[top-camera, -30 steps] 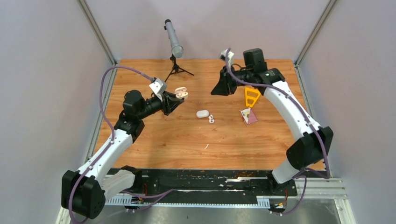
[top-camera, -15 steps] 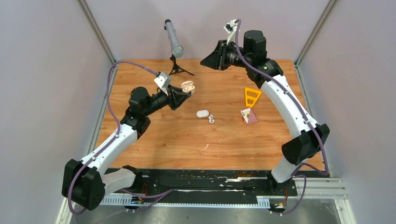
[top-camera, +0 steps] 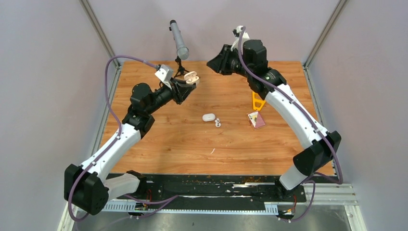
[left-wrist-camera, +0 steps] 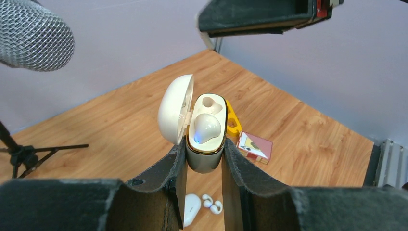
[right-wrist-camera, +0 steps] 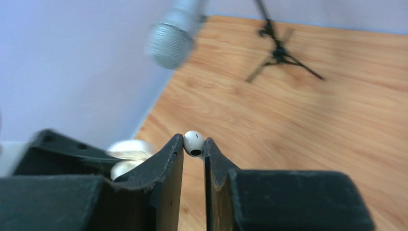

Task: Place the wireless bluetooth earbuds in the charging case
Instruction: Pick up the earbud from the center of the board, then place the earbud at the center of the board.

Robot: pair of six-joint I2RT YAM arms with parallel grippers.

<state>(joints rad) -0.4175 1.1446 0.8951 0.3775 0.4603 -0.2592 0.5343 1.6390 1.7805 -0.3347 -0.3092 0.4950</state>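
Pinching earbud (right-wrist-camera: 194,143) head-outward, right claw (right-wrist-camera: 194,145), left claw (left-wrist-camera: 205,147) clamping open charging case (left-wrist-camera: 204,161) mouth-outward

open case (left-wrist-camera: 204,161): cream-white shell with a gold rim, lid swung open to the left, held upright in the left gripper (left-wrist-camera: 204,150), up in the air
seated earbud (left-wrist-camera: 208,127): glossy white, in the nearer socket of the open case, a blue light at its lower edge; the farther socket is empty
pinched earbud (right-wrist-camera: 194,139): white, dark oval opening facing the wrist camera, nipped at the tips of the right gripper (right-wrist-camera: 194,150)
second case (top-camera: 208,117): white, lid closed, lying mid-table (top-camera: 168,144)
loose earbuds (top-camera: 217,121): two, tiny, white, just right of the second case
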